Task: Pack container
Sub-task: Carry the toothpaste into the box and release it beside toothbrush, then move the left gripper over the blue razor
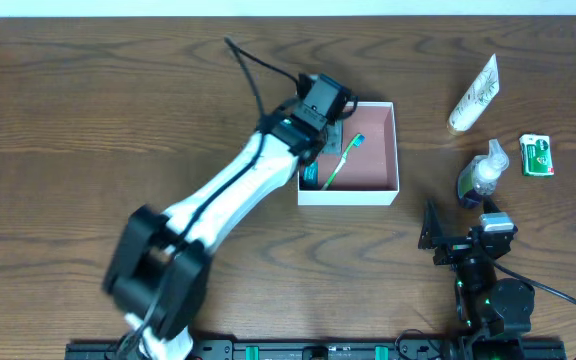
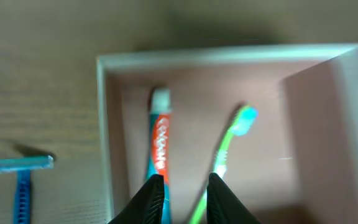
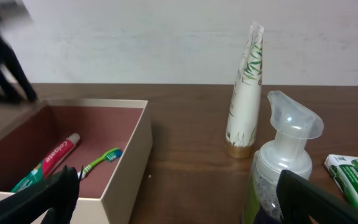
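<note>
Brown wood table point(image 1: 68, 120) all around. The left arm point(image 1: 238, 180) lay stretched from the near left toward the middle. The container point(image 1: 348, 194) sat there, mid-table, pink floor showing. The left gripper point(image 2: 185, 183) hung over its left half, jaws a sliver apart. They seemed to be gripping nothing, though that view was blurry. The right gripper point(image 3: 176, 186) sat near right, spread wide and empty. A pump bottle point(image 1: 480, 175) stood to the right of the container, a white tube point(image 1: 475, 95) farther back and a green packet point(image 1: 536, 156) far right. Inside the container lay toothpaste point(image 2: 159, 143) and a green toothbrush point(image 2: 229, 146), side by side. A blue razor point(image 2: 22, 180) lay on the table, just outside its wall.
</note>
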Robot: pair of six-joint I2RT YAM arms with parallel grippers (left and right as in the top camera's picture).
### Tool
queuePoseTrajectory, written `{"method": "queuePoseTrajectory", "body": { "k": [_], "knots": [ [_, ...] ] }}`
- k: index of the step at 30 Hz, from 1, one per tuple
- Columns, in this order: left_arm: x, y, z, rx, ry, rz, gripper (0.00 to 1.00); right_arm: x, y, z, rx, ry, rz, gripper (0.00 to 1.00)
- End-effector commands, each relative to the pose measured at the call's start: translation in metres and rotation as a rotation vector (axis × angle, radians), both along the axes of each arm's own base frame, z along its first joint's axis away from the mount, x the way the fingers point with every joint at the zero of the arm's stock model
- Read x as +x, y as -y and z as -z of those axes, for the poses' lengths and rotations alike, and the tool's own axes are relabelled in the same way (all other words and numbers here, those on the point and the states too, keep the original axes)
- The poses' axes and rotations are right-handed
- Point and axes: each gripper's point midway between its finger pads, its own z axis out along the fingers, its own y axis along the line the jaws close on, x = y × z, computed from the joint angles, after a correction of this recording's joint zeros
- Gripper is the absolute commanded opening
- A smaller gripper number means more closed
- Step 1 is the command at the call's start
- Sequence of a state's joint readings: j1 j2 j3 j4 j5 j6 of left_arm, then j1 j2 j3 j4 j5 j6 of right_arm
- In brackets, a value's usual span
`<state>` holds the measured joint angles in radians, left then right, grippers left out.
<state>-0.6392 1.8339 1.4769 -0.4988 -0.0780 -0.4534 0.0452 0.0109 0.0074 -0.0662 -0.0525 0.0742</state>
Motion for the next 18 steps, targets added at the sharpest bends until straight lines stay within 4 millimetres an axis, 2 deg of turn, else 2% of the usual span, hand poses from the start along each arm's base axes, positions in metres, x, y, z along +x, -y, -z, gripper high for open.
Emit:
{"method": "queuePoseTrajectory", "body": {
  "k": [1, 4, 6, 8, 14, 18],
  "knots": [
    [-0.002, -0.007, -0.081, -0.065, 0.149, 0.036, 0.29, 0.0, 0.001, 0.001, -0.012, -0.001, 0.002, 0.99],
    [-0.011, -0.046, -0.093, 0.034, 0.152, -0.033, 0.31, 0.0, 0.001, 0.001, -0.012, -0.001, 0.002, 0.99],
    [-0.021, -0.079, -0.085, 0.132, 0.098, -0.091, 0.31, 0.0, 0.001, 0.001, -0.012, -0.001, 0.002, 0.99],
    [-0.031, -0.098, -0.069, 0.177, 0.012, -0.108, 0.31, 0.0, 0.001, 0.001, -0.012, -0.001, 0.002, 0.99],
    [-0.055, -0.128, -0.017, 0.264, -0.197, -0.113, 0.31, 0.0, 0.001, 0.001, -0.012, -0.001, 0.002, 0.99],
    [-0.061, -0.141, 0.007, 0.297, -0.244, -0.117, 0.31, 0.0, 0.001, 0.001, -0.012, -0.001, 0.002, 0.99]
  ]
}}
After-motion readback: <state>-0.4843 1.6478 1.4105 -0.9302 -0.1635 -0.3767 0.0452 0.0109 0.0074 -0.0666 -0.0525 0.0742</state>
